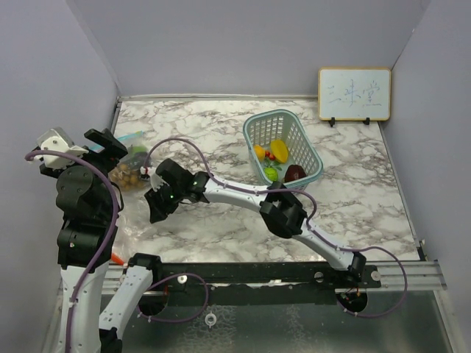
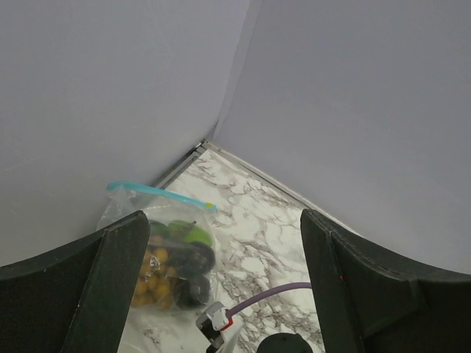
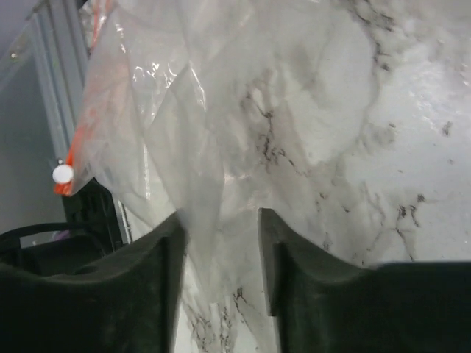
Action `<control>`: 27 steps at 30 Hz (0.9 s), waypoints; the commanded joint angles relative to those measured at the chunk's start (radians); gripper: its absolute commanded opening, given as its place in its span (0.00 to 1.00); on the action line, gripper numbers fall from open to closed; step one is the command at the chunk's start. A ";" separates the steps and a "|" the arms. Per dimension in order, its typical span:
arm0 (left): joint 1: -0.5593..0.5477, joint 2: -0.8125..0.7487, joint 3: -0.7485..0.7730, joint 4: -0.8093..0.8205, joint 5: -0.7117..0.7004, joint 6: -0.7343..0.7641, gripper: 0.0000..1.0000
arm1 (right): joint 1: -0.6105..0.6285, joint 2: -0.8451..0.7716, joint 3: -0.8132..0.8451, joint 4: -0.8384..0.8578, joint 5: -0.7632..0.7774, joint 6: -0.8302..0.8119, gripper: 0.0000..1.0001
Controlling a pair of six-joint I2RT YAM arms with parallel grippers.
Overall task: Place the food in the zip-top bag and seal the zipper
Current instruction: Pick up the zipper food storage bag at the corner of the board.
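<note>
A clear zip-top bag (image 1: pixel 131 160) with a teal zipper (image 2: pixel 158 193) lies at the far left of the table. It holds a green fruit (image 2: pixel 188 232), large dark fruits and tan-yellow berries (image 2: pixel 154 279). My left gripper (image 1: pixel 109 143) is open and empty above it, its jaws wide apart in the left wrist view (image 2: pixel 224 220). My right gripper (image 1: pixel 156 209) is closing, low over a second, empty clear bag (image 3: pixel 169 95) with an orange zipper (image 3: pixel 88 125). A fold of plastic stands between its jaws (image 3: pixel 221 217).
A teal mesh basket (image 1: pixel 254 143) at the back centre-right holds a yellow piece (image 1: pixel 279 150), a green piece (image 1: pixel 271 173) and a dark red-brown piece (image 1: pixel 295 173). A whiteboard (image 1: pixel 354 94) leans on the back wall. Grey walls close in left, back and right.
</note>
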 commanded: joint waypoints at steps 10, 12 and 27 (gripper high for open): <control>0.004 0.033 0.024 0.052 0.163 0.013 0.67 | -0.315 -0.507 -0.556 0.164 0.010 0.094 0.02; 0.004 0.038 0.020 0.065 0.208 -0.005 0.63 | -0.431 -0.607 -0.685 0.257 -0.112 0.200 0.02; 0.003 0.038 -0.212 0.247 0.567 -0.345 0.44 | -0.685 -0.717 -0.799 0.840 -0.651 0.664 0.02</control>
